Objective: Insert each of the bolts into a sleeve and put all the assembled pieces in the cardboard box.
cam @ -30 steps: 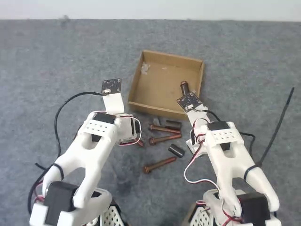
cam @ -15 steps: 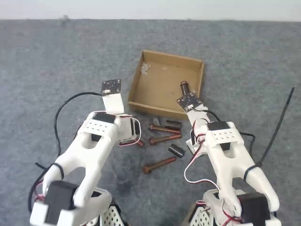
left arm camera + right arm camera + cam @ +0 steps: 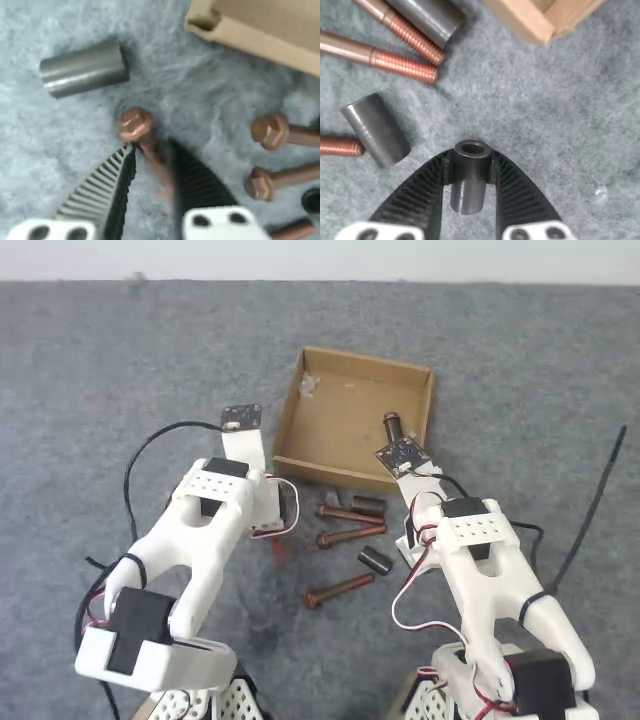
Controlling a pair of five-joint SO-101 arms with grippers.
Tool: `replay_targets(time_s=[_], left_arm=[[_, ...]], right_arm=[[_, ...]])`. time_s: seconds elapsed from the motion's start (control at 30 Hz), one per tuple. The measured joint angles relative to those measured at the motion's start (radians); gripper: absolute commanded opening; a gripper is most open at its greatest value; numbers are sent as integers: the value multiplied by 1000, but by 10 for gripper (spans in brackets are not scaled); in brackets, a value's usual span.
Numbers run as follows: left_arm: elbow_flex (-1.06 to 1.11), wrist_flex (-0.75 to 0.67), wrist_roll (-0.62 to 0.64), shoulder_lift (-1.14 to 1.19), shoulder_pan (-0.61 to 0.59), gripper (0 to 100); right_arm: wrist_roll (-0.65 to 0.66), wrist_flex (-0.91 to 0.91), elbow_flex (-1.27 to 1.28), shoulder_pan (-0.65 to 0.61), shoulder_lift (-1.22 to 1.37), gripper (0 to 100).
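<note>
**High view:** A cardboard box [image 3: 330, 472] is sitting on the grey tabletop [image 3: 120, 360], at twelve o'clock from a cluster of loose parts. A loose bolt [image 3: 350, 536] is lying flat there, its head pointing to nine o'clock and its long axis running nine to three. One assembled piece [image 3: 392, 425] is resting inside the box, near its three o'clock wall.

**Left wrist view:** The left hand [image 3: 150, 150] is closing on a copper bolt [image 3: 135, 124] by the shank, just behind the head. The head is pointing out past the fingertips, and the long axis is running back between the jaws. The threaded end is hidden.

**Right wrist view:** The right hand [image 3: 471, 156] is clamping a dark sleeve [image 3: 467, 185] by its sides. The open bore is facing the camera, and the long axis is lying along the jaws.

To do the insertion well, the threaded end should be leading, so the left hand likely needs turning. Both axes should be lining up before a slow push, with the right hand holding firm.
</note>
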Motion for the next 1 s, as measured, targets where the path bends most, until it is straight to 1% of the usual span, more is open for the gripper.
replay_targets(time_s=[0.07, 0.17, 0.37, 0.5, 0.6, 0.73, 0.87, 1.0], left_arm=[[-2, 0, -38, 0, 17, 10], [-2, 0, -44, 0, 21, 10], [-2, 0, -124, 0, 21, 10], [-2, -17, -146, 0, 0, 10], [8, -66, -152, -11, -35, 10], [78, -140, -153, -81, -69, 11], [101, -157, -157, -120, -74, 11], [103, -158, -157, -121, -77, 11]], right_arm=[[0, 0, 0, 0, 0, 6], [0, 0, 0, 0, 0, 6], [0, 0, 0, 0, 0, 6], [-12, 0, 0, 0, 0, 6], [-109, 0, 0, 0, 0, 6], [-278, -43, 2, 0, -15, 6], [-417, -86, 52, 0, -98, 6], [-543, -181, 140, 0, -206, 6]])
